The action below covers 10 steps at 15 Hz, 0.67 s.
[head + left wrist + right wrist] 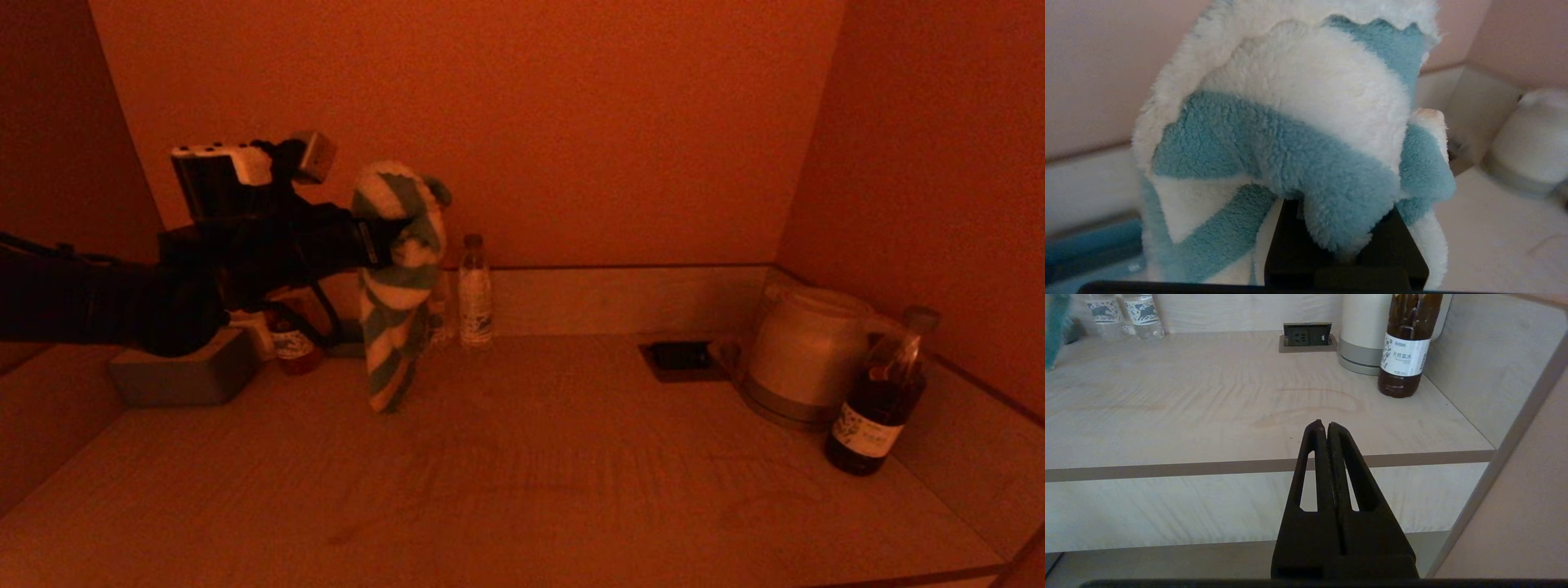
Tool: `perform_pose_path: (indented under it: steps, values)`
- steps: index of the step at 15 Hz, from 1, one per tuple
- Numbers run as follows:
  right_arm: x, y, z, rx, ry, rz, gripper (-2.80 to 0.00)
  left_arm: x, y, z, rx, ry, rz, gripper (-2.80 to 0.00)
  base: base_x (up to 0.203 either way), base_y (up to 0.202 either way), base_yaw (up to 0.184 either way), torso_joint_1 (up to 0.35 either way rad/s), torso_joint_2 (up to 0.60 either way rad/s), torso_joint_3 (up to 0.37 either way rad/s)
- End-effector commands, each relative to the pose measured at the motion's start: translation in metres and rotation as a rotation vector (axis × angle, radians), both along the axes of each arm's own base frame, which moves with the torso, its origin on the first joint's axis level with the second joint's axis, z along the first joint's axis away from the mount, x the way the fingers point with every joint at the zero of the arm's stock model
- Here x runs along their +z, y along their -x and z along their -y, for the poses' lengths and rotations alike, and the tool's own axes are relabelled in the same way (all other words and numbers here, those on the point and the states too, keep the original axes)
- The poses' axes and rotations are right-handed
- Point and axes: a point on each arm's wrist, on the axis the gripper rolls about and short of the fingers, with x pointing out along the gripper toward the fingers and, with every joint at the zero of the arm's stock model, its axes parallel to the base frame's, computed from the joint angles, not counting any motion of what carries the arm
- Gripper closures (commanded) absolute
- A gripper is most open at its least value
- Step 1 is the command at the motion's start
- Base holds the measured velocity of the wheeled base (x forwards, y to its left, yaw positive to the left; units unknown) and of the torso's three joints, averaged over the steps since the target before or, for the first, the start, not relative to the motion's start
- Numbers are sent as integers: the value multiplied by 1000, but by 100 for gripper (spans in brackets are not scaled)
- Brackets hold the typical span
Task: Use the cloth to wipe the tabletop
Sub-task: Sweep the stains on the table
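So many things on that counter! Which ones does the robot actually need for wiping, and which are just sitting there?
For the job:
- striped cloth, held up in the left claw
- wooden tabletop, with faint ring marks

Just sitting there:
- white kettle
- dark drink bottle
- water bottle
- power socket
- grey box
- right claw, shut, parked before the counter's edge

One striped cloth is in view, along with one white kettle and one socket plate set into the bench. Two clear water bottles stand at the back wall, and there are two dark bottles, one beside the kettle and one at the left. One grey block sits at the left edge.
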Motion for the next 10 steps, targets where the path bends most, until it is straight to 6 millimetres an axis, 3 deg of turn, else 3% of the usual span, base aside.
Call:
perform_pose_path:
  steps: [1, 2, 5, 7, 10]
  values:
    - [0, 0, 0, 0, 0, -1, 0, -30, -18, 6, 1, -19, -61, 0, 0, 0, 0, 0, 0, 0]
    - [0, 0, 0, 0, 0, -1, 0, -46, -25, 9, 2, -29, -94, 0, 0, 0, 0, 0, 0, 0]
    - [0, 0, 0, 0, 0, 0, 0, -59, -30, 11, 1, -37, -121, 0, 0, 0, 0, 0, 0, 0]
    - [0, 0, 0, 0, 0, 0, 0, -99, -41, 15, 12, -70, -209, 0, 0, 0, 0, 0, 0, 0]
    - [0, 0, 0, 0, 0, 0, 0, -130, -41, 18, 95, -122, -290, 0, 0, 0, 0, 0, 0, 0]
